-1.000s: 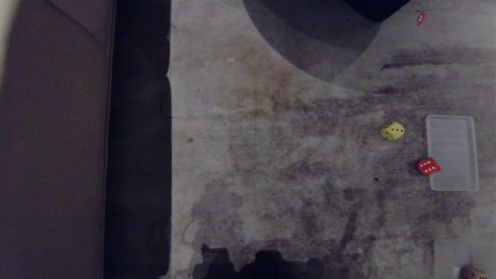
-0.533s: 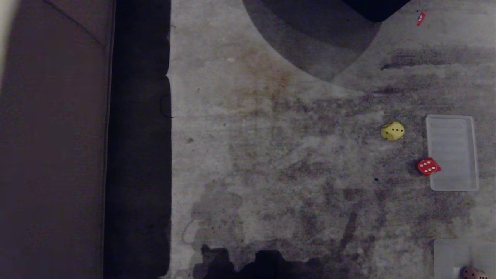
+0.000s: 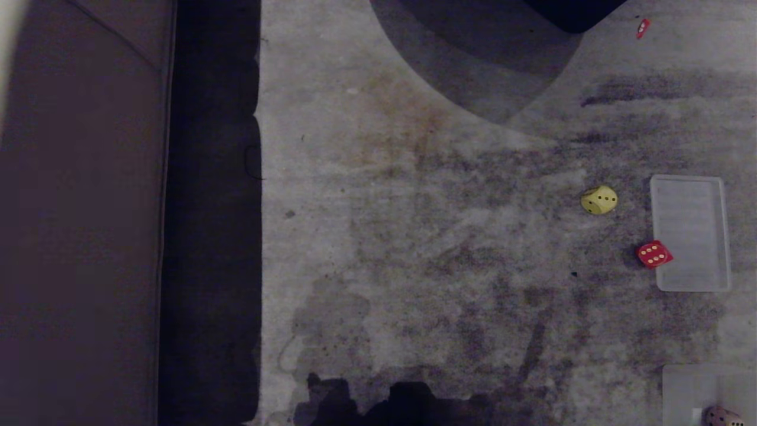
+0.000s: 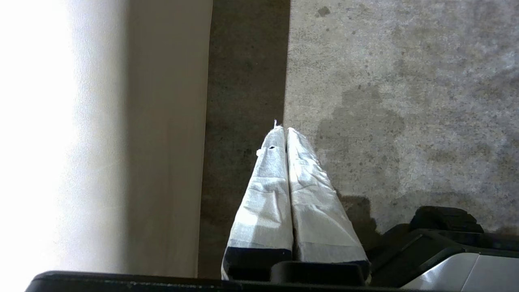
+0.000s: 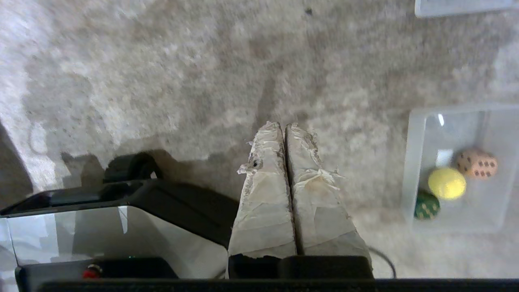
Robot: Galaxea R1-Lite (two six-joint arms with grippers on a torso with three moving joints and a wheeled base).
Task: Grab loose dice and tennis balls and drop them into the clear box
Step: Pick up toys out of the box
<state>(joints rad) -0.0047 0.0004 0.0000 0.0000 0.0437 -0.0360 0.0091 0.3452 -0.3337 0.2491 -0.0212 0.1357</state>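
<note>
My right gripper (image 5: 285, 126) hangs above the carpet (image 3: 449, 248) with its two tape-wrapped fingers pressed flat together, holding nothing and touching nothing. Neither gripper appears in my head view. The left gripper (image 4: 282, 130) is likewise closed tight and empty, over the line where the carpet meets a dark strip (image 4: 243, 121) of floor.

Near my right gripper sits the clear box (image 5: 413, 170), at the carpet's near right corner. Inside it I see a tan die (image 5: 477, 162), a tennis ball (image 5: 447, 183) and a dark green die (image 5: 426, 205). From my head view the box is cut off by the frame, with only a bit of the tan die showing.

Further out, toward the carpet's right edge, the red die (image 3: 654, 254) touches the edge of a flat ribbed lid (image 3: 691, 234). The yellow die (image 3: 599, 200) lies apart, just beside the lid. Open carpet fills the middle and left.
</note>
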